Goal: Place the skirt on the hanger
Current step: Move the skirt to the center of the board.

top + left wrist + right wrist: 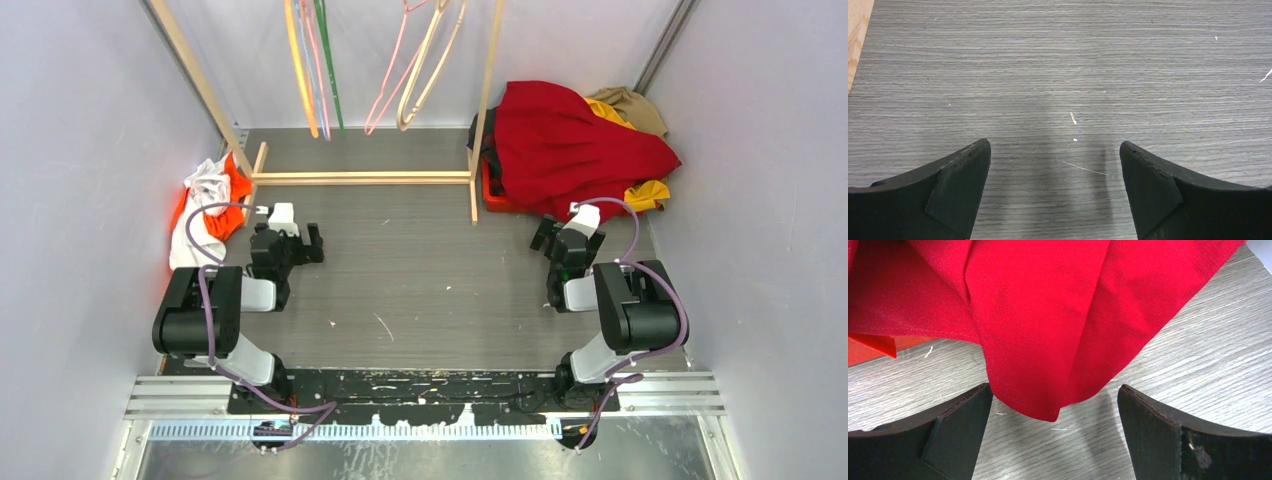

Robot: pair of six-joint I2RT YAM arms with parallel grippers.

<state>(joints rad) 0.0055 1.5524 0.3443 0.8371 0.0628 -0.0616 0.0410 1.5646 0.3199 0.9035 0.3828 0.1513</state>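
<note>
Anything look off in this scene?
The skirt is heaped over an orange container at far right, its hem spilling onto the table. Small white flecks litter the table. Otherwise nothing stands out.

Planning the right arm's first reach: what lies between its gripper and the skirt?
Nothing: in the right wrist view the hem of the skirt hangs right at the open right gripper, with only bare table below.
</note>
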